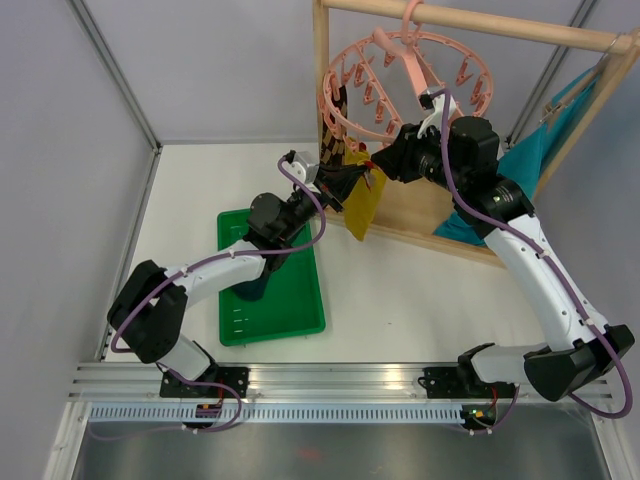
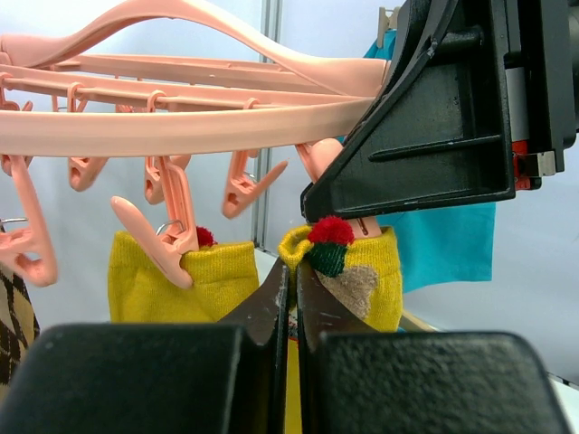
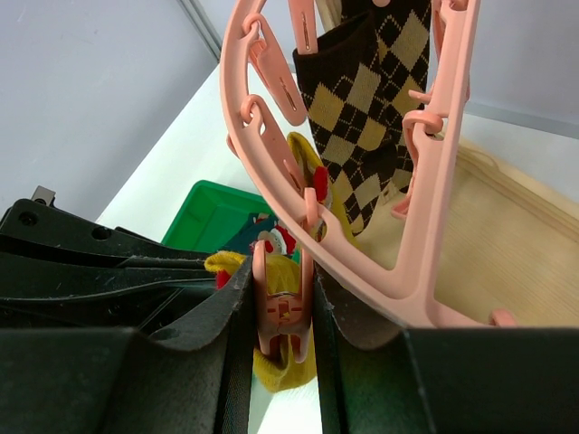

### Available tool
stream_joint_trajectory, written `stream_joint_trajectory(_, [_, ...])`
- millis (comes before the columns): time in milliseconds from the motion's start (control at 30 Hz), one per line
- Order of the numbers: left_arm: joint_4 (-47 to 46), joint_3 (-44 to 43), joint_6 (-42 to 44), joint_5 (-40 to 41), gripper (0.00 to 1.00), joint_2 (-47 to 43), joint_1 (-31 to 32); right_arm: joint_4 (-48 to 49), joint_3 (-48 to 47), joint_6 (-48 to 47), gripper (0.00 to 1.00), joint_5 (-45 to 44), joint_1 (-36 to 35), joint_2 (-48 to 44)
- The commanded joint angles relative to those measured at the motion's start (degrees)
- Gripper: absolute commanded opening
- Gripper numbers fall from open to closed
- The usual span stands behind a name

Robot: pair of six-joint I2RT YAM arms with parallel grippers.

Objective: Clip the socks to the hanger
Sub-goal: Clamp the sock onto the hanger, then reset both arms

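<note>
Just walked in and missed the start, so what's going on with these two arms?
They are pegging socks onto the pink hanger. The left gripper is shut on a mustard-yellow sock, holding its cuff up under the ring, while the right gripper lets go of a pink clip just above it. An argyle sock and a second yellow sock hang clipped already; a dark sock lies in the green tray.

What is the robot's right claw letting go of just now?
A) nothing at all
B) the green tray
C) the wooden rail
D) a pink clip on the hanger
D: the right gripper is letting go of a pink clip of the hanger, while the left gripper holds a yellow sock up to it.
</note>
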State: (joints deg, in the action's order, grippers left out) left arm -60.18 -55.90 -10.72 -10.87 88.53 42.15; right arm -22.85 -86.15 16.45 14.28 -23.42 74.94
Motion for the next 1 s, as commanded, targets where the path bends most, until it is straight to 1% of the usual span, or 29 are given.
stream_joint_trajectory(0, [-1.6, -2.46, -1.58, -0.11, 0.02, 0.33, 0.3, 4.13, -0.51, -0.8, 0.3, -1.19, 0.04, -1.81])
stream_joint_trajectory(67, [-1.52, -2.46, -1.58, -0.2, 0.02, 0.33, 0.3, 4.04, -0.51, -0.72, 0.38, -1.36, 0.04, -1.9])
stream_joint_trajectory(100, [-1.52, -2.46, -1.67, -0.2, 0.02, 0.33, 0.3, 3.96, -0.51, -0.54, 0.49, -1.45, 0.04, -1.9])
stream_joint_trajectory(167, [-1.43, -2.46, -1.67, -0.2, 0.02, 0.33, 0.3, 4.04, -0.6, -0.54, 0.57, -1.54, 0.04, -2.07])
stream_joint_trajectory(200, [-1.34, -2.46, -1.58, -0.29, 0.02, 0.33, 0.3, 3.96, -0.69, -0.37, 0.62, -1.63, 0.13, -2.08])
stream_joint_trajectory(233, [-1.17, -2.46, -1.58, -0.46, 0.02, 0.33, 0.3, 3.95, -0.77, -0.28, 0.65, -1.54, 0.04, -2.08])
stream_joint_trajectory(267, [-0.9, -2.46, -1.58, -0.64, 0.02, 0.33, 0.3, 3.61, -1.04, -0.19, 0.7, -1.71, 0.13, -2.16])
stream_joint_trajectory(333, [-0.38, -2.55, -1.67, -0.81, 0.02, 0.15, 0.3, 2.9, -1.39, -0.01, 0.75, -1.98, 0.04, -2.25])
stream_joint_trajectory(400, [1.11, -2.55, -2.02, -1.08, 0.08, -0.2, 0.39, 1.76, -2.09, 0.25, 0.78, -2.76, 0.04, -2.34])
stream_joint_trajectory(433, [1.73, -2.46, -2.28, -1.25, 0.11, -0.46, 0.39, 1.32, -2.35, 0.34, 0.8, -3.03, 0.04, -2.51])
stream_joint_trajectory(467, [2.43, -2.29, -2.81, -1.69, 0.23, -0.73, 0.39, 0.71, -2.7, 0.77, 0.84, -3.03, 0.04, -2.78])
stream_joint_trajectory(533, [5.24, -1.59, -3.08, -2.05, 0.37, -2.3, 0.74, -0.26, -2.88, 1.13, 0.86, -3.03, 0.04, -3.48])
stream_joint_trajectory(567, [6.47, -1.23, -3.6, -1.7, 0.48, -3.01, 0.91, -0.7, -2.71, 1.57, 0.88, -3.21, 0.04, -3.74])
stream_joint_trajectory(600, [10.57, -0.97, -3.87, -1.26, 0.52, -4.06, 1.09, -1.66, -2.62, 1.57, 0.89, -3.64, 0.04, -4.18])
stream_joint_trajectory(633, [12.96, -0.44, -3.78, -0.73, 0.58, -6.5, 1.18, -2.19, -1.84, 1.74, 0.93, -4.0, 0.04, -5.14])
stream_joint_trajectory(667, [16.21, -0.18, -3.17, 0.23, 0.6, -8.18, 1.35, -2.55, -1.22, 1.75, 0.98, -4.26, 0.04, -5.76])
stream_joint_trajectory(700, [21.46, 0.26, -3.17, 3.55, 0.61, -9.85, 1.35, -2.81, -0.52, 1.92, 0.98, -4.44, 0.04, -6.55])
stream_joint_trajectory(733, [24.3, 1.48, -3.43, 5.32, 0.63, -13.78, 1.35, -2.99, 0.79, 2.01, 0.98, -5.05, 0.04, -8.21])
stream_joint_trajectory(767, [26.76, 2.02, -3.6, 8.03, 0.63, -15.83, 1.35, -3.08, 1.59, 2.1, 0.98, -5.14, 0.04, -9.18])
stream_joint_trajectory(800, [32.7, 2.46, -3.43, 9.45, 0.63, -17.76, 1.35, -3.25, 2.29, 2.36, 0.98, -5.49, 0.04, -10.24])
stream_joint_trajectory(833, [36.15, 2.46, -3.34, 10.6, 0.64, -19.95, 1.35, -3.51, 2.74, 2.45, 0.98, -6.19, 0.04, -12.08])
stream_joint_trajectory(900, [44.4, 1.41, -4.83, 18.39, 0.66, -24.88, 1.35, -4.65, 3.79, 2.36, 0.98, -6.11, 0.04, -13.84])
stream_joint_trajectory(933, [51.32, -0.07, -5.27, 19.39, 0.67, -26.03, 1.35, -5.18, 4.32, 2.1, 0.98, -6.2, 0.13, -15.16])
stream_joint_trajectory(967, [55.66, -1.13, -5.45, 19.75, 0.67, -27.43, 1.35, -6.84, 4.58, 1.84, 0.98, -6.37, 0.04, -15.69])
